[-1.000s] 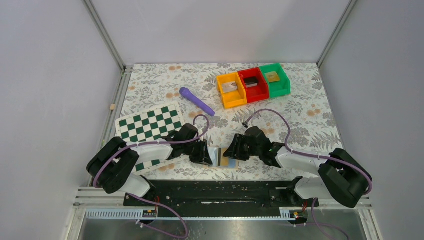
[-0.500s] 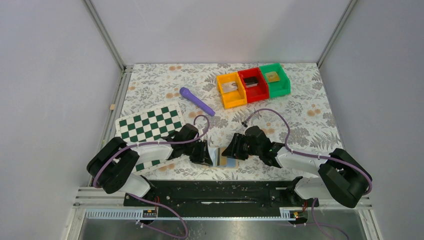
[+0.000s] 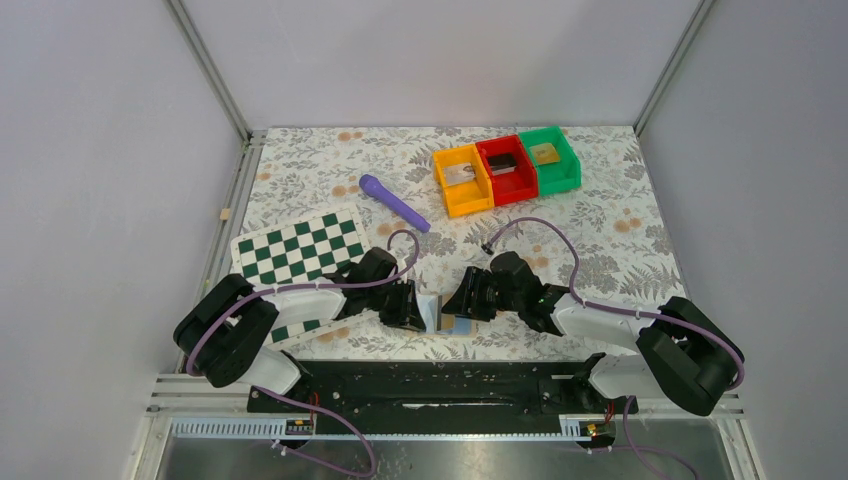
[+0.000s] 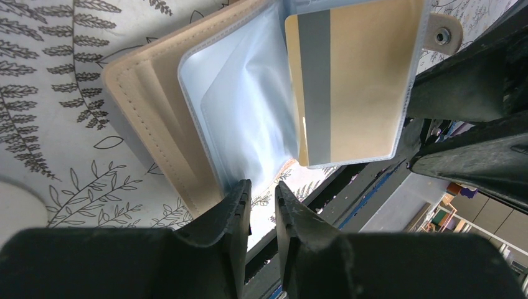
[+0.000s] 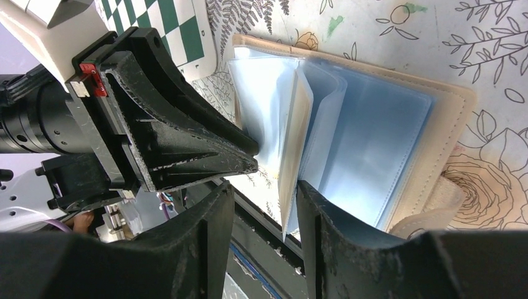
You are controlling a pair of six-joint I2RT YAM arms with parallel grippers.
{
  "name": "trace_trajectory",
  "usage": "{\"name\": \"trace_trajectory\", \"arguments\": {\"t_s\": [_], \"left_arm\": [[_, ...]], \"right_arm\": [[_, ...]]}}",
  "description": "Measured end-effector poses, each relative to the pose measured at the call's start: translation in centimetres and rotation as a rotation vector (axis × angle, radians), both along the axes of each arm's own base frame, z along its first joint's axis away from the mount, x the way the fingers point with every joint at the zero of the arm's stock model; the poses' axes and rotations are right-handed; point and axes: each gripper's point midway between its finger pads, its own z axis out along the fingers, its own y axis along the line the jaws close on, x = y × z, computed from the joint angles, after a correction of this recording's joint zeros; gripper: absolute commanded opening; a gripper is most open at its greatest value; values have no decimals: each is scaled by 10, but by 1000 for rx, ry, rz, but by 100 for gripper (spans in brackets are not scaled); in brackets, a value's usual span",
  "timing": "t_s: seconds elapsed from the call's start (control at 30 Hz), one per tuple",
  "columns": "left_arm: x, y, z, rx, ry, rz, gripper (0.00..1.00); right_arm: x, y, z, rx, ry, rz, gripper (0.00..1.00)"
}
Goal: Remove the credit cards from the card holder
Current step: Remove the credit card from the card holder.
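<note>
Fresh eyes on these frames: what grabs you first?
The tan card holder lies splayed open at the table's near edge between both arms, clear sleeves fanned, a gold card with a grey stripe mostly inside one. The left gripper is at one sleeve edge, fingers slightly apart; the right gripper straddles another leaf, jaws apart. At the far side, a row of orange, red and green bins.

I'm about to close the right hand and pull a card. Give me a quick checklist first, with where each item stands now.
1. Card holder opened: ok.
2. Left hand pinching a clear sleeve: not ok, slightly open.
3. Gold card clear of its pocket: not ok, mostly inside.
4. Right hand closed on a card: not ok, open.
5. Card between the right hand's fingers: cannot tell.
</note>
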Motion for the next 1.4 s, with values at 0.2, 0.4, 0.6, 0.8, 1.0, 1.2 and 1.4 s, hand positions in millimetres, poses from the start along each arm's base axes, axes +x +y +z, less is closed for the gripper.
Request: {"name": "trace_trajectory", "arguments": {"t_s": [0.2, 0.4, 0.6, 0.8, 1.0, 1.2, 1.4], "left_arm": [[0, 0, 0, 0, 0, 0, 22], [0, 0, 0, 0, 0, -1, 22], [-1, -1, 0, 0, 0, -3, 22], [-1, -1, 0, -2, 0, -5, 22], [-1, -2, 0, -2, 0, -5, 23], [-1, -2, 0, -4, -1, -6, 23], [-1, -3, 0, -5, 2, -4, 24]], "right_arm": [[-2, -1, -2, -10, 7, 4, 39], [-4, -10, 0, -46, -9, 3, 21], [-4, -14, 3, -64, -32, 1, 16], [-2, -12, 8, -48, -45, 2, 19], [0, -6, 10, -23, -47, 5, 31], [-3, -2, 2, -25, -17, 20, 32], [-2, 1, 4, -28, -18, 25, 28]]}}
